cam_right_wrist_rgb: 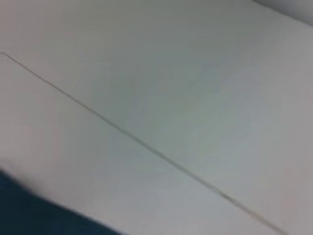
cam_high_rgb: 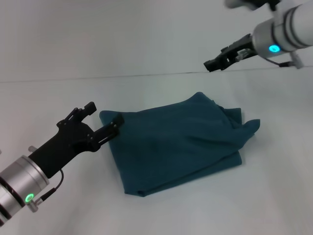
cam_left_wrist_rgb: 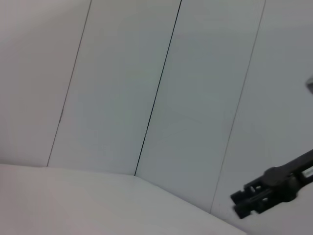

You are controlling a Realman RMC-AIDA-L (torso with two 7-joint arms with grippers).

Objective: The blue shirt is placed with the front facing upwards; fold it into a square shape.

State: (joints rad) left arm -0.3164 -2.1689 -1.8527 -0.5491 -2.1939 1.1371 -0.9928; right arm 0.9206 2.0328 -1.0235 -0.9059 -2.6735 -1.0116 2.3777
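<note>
Lying in the middle of the head view, the blue shirt point(cam_high_rgb: 178, 144) is already folded into a rough, slightly skewed rectangle on the white table point(cam_high_rgb: 274, 196), with its long edges running roughly from left to right across the frame. Its near and left edges look fairly straight, while the right end is bunched, with a loose flap sticking out toward the right. The left gripper point(cam_high_rgb: 103, 119) sits at the lower left of the frame, fingers spread apart and empty; one fingertip point(cam_high_rgb: 117, 120) reaches the shirt's upper left corner, though whether it touches the cloth is hard to tell. The right gripper point(cam_high_rgb: 215, 63) hangs in the upper right of the frame, well apart from the shirt and above the far edge of the table; its fingers appear partly open with nothing between them. Bare tabletop surrounds the shirt on all sides. In the right wrist view a dark strip of the shirt point(cam_right_wrist_rgb: 44, 220) shows in the lower left corner.
</note>
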